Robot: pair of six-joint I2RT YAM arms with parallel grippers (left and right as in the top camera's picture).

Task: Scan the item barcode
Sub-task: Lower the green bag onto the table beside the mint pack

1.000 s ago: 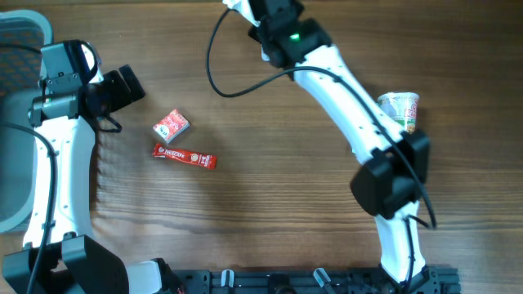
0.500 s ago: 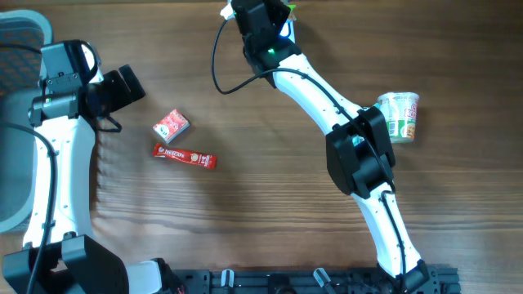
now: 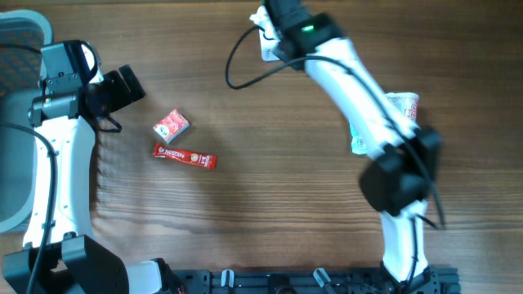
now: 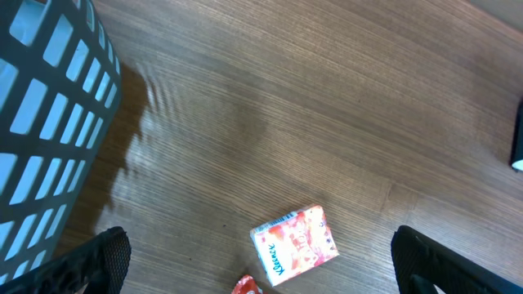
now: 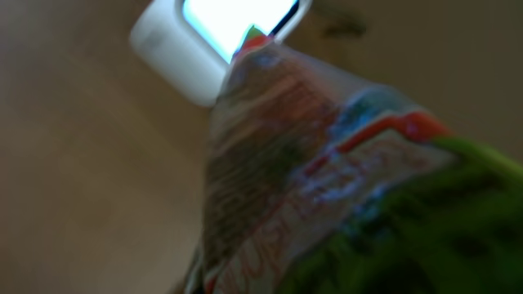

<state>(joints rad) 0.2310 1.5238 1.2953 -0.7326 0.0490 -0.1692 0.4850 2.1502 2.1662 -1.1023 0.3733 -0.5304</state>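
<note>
Half cut off at the overhead view's top edge, the right gripper (image 3: 274, 16) is clamped on a crinkly red-and-green plastic packet (image 5: 327, 163). The packet is a blur against the wrist camera, near a white rounded scanner with a glowing window (image 5: 221, 33), and its print is unreadable. The left gripper (image 3: 122, 88) hangs wide, empty.

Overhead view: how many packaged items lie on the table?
3. A small red-and-white box at left; a red stick packet just below it; a cup at right, partly behind the right arm, which may hide more.
</note>
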